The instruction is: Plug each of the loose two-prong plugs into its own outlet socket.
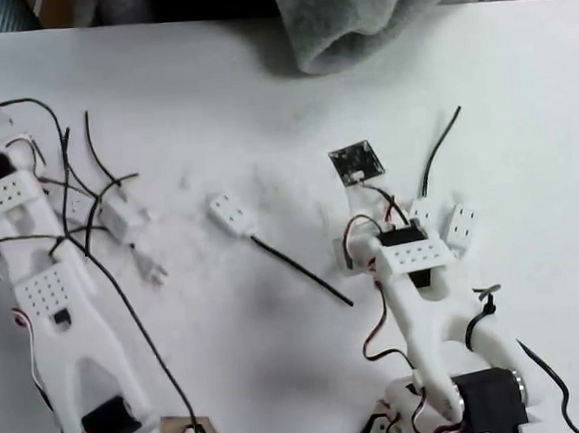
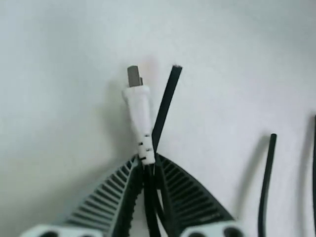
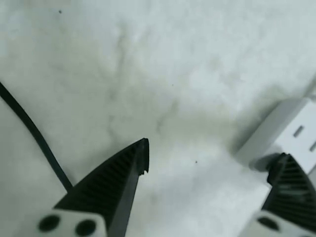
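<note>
Currently on the table [image 1: 260,98], by item:

1. Left claw [image 2: 148,160]: its jaws are pinching shut on the corded neck of a white plug [image 2: 138,106]. The plug is sticking straight out beyond the fingertips, with its long axis in line with the fingers and its prong [image 2: 133,75] leading away from the claw. A black cord end [image 2: 168,98] is lying alongside, touching the neck.

2. Right claw [image 3: 213,155]: it is standing wide open and holding nothing. One finger [image 3: 289,173] is sitting just beside a socket [image 3: 296,123]; whether they are touching I cannot tell. The slots on that socket's face are showing bare.

3. Socket pair [image 1: 442,221]: the two are lying side by side against the head of the right arm [image 1: 413,257]. No plug appears to be sitting in either.

4. Mid socket [image 1: 231,213]: it is lying flat between the two arms, and its black cord [image 1: 304,271] is trailing off toward the right arm. Nothing is plugged into it.

5. Loose plug [image 1: 153,267]: it is lying just beside the left arm [image 1: 50,295], among tangled cords, waiting its turn.

6. Grey cloth [image 1: 374,9]: it is hanging over the far edge, well apart from the work.

Judgement: the coming move is turning on bringing the held plug's axis square to a socket's slots. The left claw is carrying the plug. The right claw is nearer the sockets and looks placed to steady one of them.
</note>
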